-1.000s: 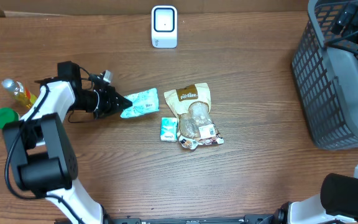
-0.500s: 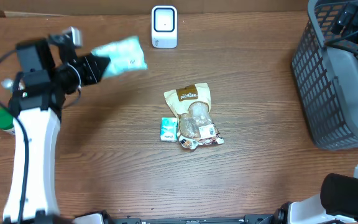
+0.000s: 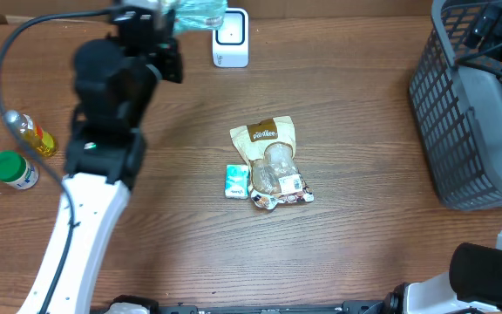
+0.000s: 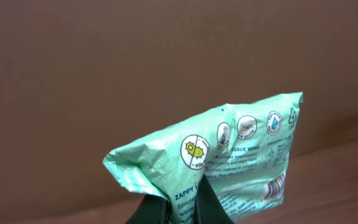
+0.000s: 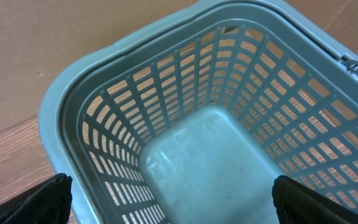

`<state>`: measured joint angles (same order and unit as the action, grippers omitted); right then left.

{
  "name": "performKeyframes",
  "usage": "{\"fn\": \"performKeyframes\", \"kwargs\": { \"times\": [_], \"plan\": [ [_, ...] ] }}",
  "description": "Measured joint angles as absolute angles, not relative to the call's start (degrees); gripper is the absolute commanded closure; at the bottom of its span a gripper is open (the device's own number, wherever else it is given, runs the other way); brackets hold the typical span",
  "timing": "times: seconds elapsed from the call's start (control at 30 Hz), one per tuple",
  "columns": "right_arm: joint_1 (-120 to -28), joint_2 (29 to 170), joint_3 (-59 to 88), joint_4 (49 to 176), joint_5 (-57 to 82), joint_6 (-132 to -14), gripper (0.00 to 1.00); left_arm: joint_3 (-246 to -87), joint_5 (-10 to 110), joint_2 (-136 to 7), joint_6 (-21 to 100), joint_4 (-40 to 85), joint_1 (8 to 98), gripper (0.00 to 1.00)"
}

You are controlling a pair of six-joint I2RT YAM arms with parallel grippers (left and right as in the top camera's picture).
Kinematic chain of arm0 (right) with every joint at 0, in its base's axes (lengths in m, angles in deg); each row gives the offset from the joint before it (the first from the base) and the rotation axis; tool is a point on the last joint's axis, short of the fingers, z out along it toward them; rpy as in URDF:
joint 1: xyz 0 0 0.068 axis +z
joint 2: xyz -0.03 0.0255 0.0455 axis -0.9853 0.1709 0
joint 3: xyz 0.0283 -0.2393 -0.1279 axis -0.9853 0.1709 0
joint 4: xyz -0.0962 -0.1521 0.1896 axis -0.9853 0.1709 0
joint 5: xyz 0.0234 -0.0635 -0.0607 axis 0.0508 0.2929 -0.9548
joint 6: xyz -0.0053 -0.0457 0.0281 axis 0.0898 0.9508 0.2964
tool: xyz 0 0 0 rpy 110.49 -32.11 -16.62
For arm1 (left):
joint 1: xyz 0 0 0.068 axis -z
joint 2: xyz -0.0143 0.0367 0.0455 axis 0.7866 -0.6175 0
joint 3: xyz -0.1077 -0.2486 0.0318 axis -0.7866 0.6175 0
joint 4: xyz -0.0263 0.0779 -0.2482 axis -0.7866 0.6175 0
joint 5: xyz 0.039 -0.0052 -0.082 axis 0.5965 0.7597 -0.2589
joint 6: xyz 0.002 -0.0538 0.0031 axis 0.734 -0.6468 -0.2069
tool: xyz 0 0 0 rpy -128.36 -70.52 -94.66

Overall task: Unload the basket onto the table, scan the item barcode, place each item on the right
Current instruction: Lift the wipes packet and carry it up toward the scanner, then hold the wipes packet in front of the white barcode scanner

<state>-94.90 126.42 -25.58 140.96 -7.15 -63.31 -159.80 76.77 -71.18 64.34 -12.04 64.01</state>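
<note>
My left gripper (image 4: 182,210) is shut on the lower edge of a pale green pack of wipes (image 4: 235,152), whose printed side faces the wrist camera with barcode stripes (image 4: 273,185) near its right edge. From overhead, the left gripper (image 3: 172,17) holds the pack (image 3: 200,12) raised at the table's far edge, just left of and above the white scanner (image 3: 231,37). My right gripper (image 5: 179,208) is open over the grey basket (image 5: 61,118), nothing between its fingers (image 5: 42,199).
A tan snack bag (image 3: 268,144) with clear-wrapped items and a small teal packet (image 3: 237,180) lie mid-table. A yellow bottle (image 3: 30,132) and a green-lidded jar (image 3: 11,168) stand at the left. The grey mesh basket (image 3: 434,105) is at the far right.
The left arm has lifted the wipes pack off the table and carried it up and toward the far edge, from beside the snack bag to the scanner. The right arm has not moved.
</note>
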Motion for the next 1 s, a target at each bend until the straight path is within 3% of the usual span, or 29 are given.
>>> {"fn": "performKeyframes", "kwargs": {
  "times": [0.33,0.73,1.0],
  "plan": [
    [-94.9,126.4,-25.6,140.9,-7.1,-63.3,0.00,-159.8,92.7,-86.4,83.3,-24.8,67.6,0.96],
    [-94.9,126.4,-25.6,141.0,-7.1,-63.3,0.00,-159.8,95.5,-103.3,86.7,-48.8,67.6,0.96],
    [-94.9,126.4,-25.6,141.0,-7.1,-63.3,0.00,-159.8,94.3,-110.5,86.9,-56.1,67.6,0.96]
  ]
}}
